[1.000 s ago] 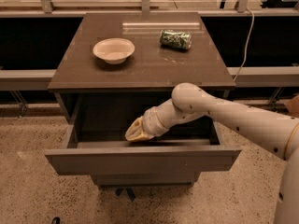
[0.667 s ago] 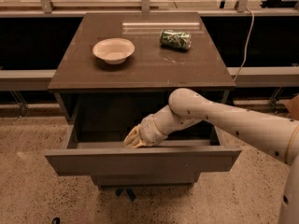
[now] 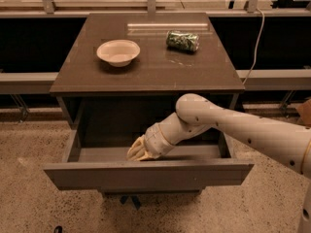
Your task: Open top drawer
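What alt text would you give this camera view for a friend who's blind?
A white robot arm reaches into the pulled-out top drawer, its gripper just behind the drawer front. A pale bowl and a green can on its side sit on the cabinet top.

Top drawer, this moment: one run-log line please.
top drawer: open | pincer: inside drawer, just behind its front | bowl, can: on cabinet top

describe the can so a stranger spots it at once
Find the brown cabinet top above the open top drawer, where the end effector reaches inside. The can lies on its side at the back right; unlike the pale bowl, it is green.
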Tool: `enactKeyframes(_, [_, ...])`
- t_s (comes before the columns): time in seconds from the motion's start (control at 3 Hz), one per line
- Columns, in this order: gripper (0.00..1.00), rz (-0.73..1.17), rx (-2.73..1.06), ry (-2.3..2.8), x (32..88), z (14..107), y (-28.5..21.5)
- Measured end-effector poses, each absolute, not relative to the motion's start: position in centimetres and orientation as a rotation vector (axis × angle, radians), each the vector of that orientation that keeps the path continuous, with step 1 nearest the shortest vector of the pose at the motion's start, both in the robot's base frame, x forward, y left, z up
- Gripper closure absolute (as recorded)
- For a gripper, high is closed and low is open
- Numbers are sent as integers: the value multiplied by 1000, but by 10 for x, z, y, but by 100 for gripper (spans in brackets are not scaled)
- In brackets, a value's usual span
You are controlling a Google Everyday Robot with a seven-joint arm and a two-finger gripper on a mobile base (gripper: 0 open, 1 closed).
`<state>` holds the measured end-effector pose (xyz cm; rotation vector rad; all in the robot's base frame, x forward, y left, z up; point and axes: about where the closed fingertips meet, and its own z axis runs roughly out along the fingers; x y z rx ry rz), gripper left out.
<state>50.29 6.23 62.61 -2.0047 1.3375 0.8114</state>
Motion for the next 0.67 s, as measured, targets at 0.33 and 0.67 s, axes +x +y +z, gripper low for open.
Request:
enactKeyframes(0.33, [100, 862, -2029, 1273, 480, 643, 62])
enactKeyframes(0.67, [100, 892, -2041, 1271, 460, 653, 57])
